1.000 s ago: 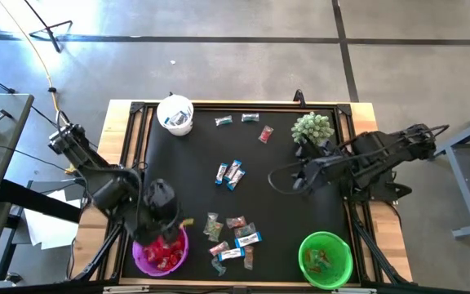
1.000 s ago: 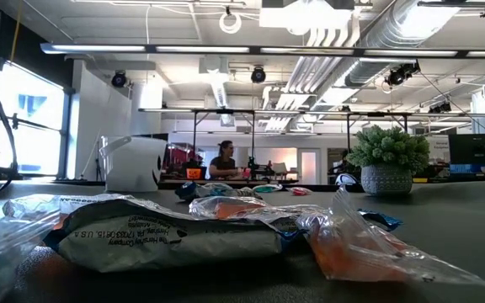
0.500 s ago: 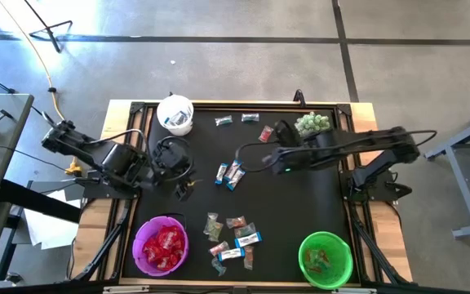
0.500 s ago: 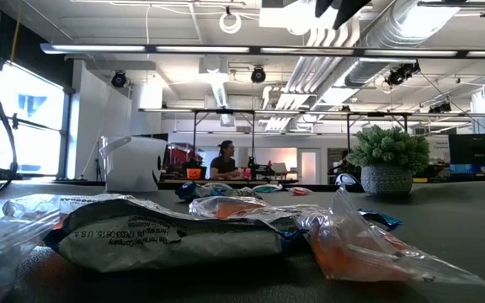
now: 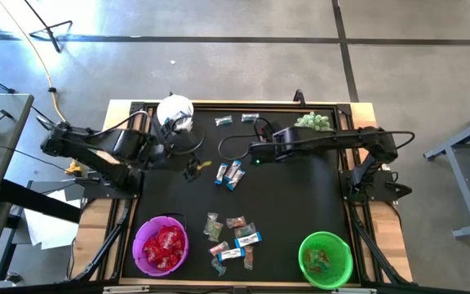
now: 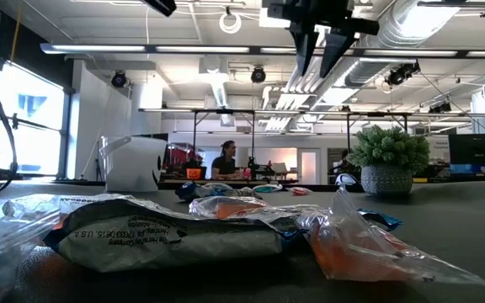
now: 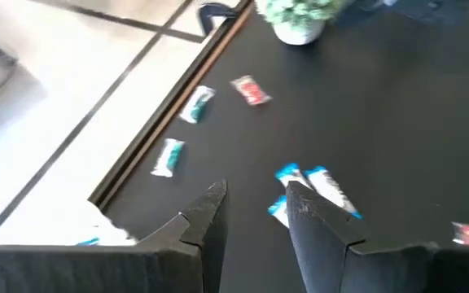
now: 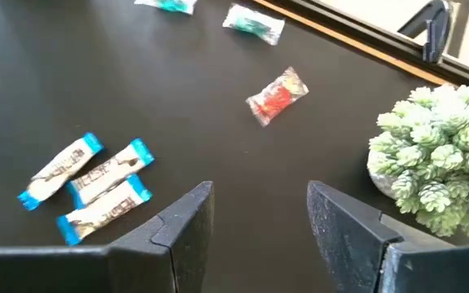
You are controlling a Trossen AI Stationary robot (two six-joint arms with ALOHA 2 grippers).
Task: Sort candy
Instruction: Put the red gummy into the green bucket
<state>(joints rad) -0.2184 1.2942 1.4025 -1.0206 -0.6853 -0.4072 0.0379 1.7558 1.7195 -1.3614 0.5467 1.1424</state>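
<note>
Three blue-and-white mini bars [image 5: 229, 173] lie together at the table's middle; they also show in the left wrist view [image 7: 316, 185] and the right wrist view [image 8: 88, 189]. A red sweet [image 8: 277, 96] and two greenish ones [image 5: 223, 120] [image 5: 250, 118] lie near the far edge. A heap of mixed candy [image 5: 231, 237] lies at the near middle. My left gripper [image 5: 192, 170] [image 7: 255, 203] is open and empty, above the table just left of the bars. My right gripper [image 5: 253, 152] [image 8: 259, 199] is open and empty, above the table to their far right, fingers pointing down [image 6: 314, 42].
A purple bowl [image 5: 139, 245] with red sweets stands at the near left and a green bowl [image 5: 304, 253] at the near right. A white cup [image 5: 175, 113] stands at the far left and a spiky potted plant [image 5: 312, 122] at the far right. Bare mat lies right of the bars.
My left gripper has gone from above the purple bowl toward the far edge and the right, up to the blue-and-white bars. My right gripper has gone from beside the plant toward the table's left, to the middle of the table. No candy has moved.
</note>
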